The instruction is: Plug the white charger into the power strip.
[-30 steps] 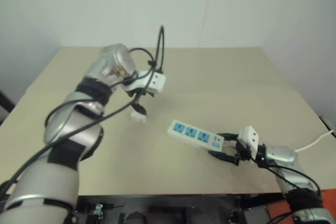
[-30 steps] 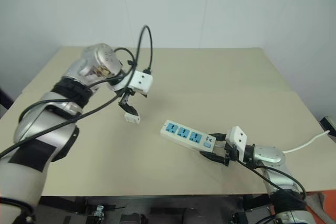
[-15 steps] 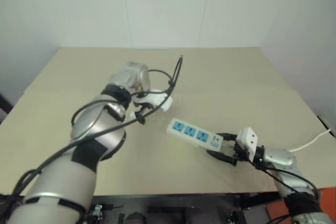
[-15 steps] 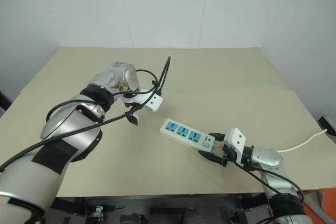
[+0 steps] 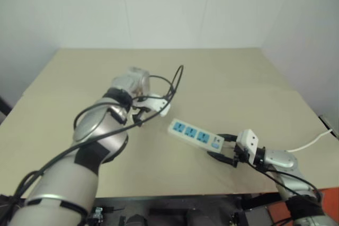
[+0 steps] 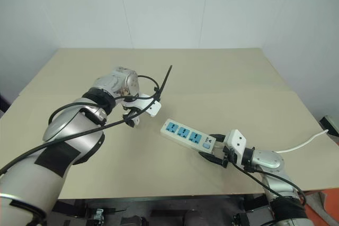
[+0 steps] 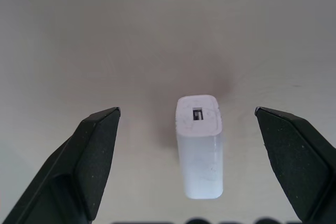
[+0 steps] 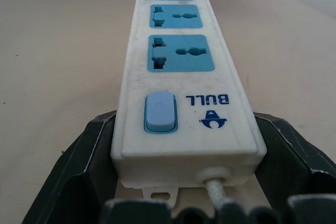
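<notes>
- Now the left gripper (image 7: pixel 186 121) has been lowered over the small white boxy plastic charger (image 7: pixel 199 150), fingers spread wide (nothing grasped yet), charger upright on the table.
- The long white plastic power strip (image 8: pixel 184 77) is clamped by the right gripper (image 8: pixel 184 182).

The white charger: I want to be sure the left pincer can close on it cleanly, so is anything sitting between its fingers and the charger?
Nothing visible. In the left wrist view the white charger lies on the bare table, centred between the open left pincer's black fingers, with empty tabletop on both sides.
</notes>
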